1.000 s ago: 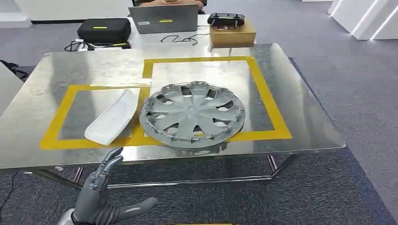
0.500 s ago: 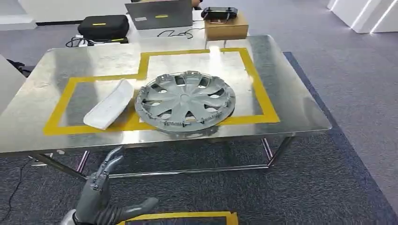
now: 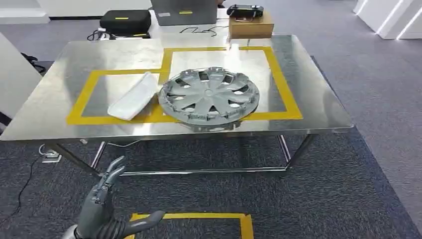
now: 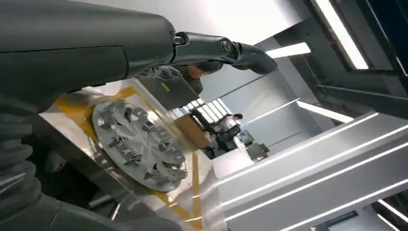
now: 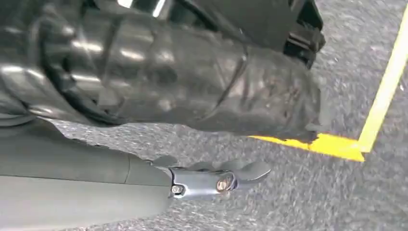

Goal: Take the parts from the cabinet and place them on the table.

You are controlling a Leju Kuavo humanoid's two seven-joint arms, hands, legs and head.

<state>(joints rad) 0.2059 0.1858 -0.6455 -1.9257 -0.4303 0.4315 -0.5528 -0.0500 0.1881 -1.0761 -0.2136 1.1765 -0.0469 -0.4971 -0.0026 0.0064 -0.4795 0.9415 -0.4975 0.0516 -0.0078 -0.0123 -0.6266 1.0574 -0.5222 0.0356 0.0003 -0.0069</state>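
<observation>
Resting well beyond left hand (image 3: 102, 206): hubcap (image 3: 209, 95)

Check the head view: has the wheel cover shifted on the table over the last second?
No. The wheel cover lies across the same front stretch of yellow tape, beside the white part; the camera moved.

steel table (image 3: 318, 107) on grey carpet (image 3: 348, 199), yellow floor tape (image 3: 199, 217).

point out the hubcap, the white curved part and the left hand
hubcap (image 3: 209, 95), head view, on its centre hub.
white curved part (image 3: 133, 96), head view, mid-body, on the table.
left hand (image 3: 102, 206), head view, on the palm, fingers apart.
</observation>
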